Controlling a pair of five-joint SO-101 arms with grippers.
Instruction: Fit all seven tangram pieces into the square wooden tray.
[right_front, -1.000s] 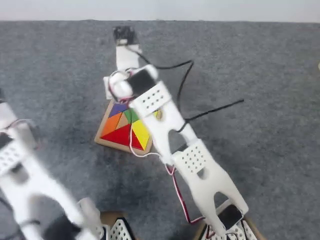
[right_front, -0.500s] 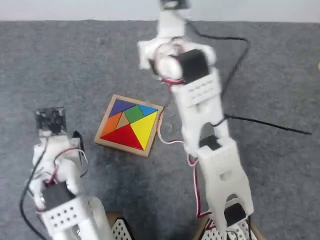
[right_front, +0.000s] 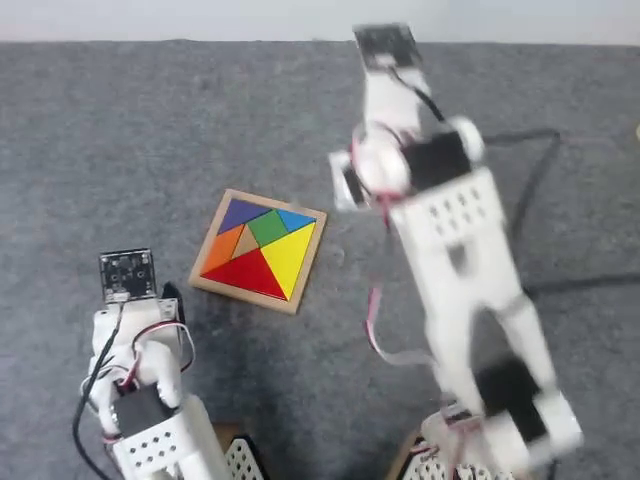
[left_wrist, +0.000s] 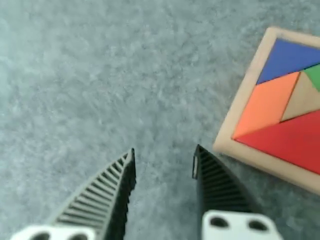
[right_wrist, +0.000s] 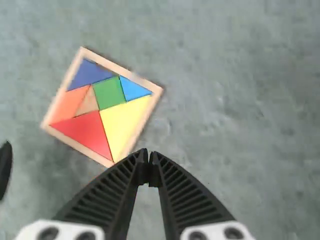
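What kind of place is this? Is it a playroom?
Probably a robot lab or workbench, not a playroom: a white left arm and right arm reach over a grey mat, and a filled puzzle tray lies between them.

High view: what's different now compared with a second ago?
The right arm, which was stretched over the tray and hid part of it, has swung off to the side, with the right gripper shut and empty. The left arm has come in beside the tray, with the left gripper open. The tray and its seven pieces stayed put.
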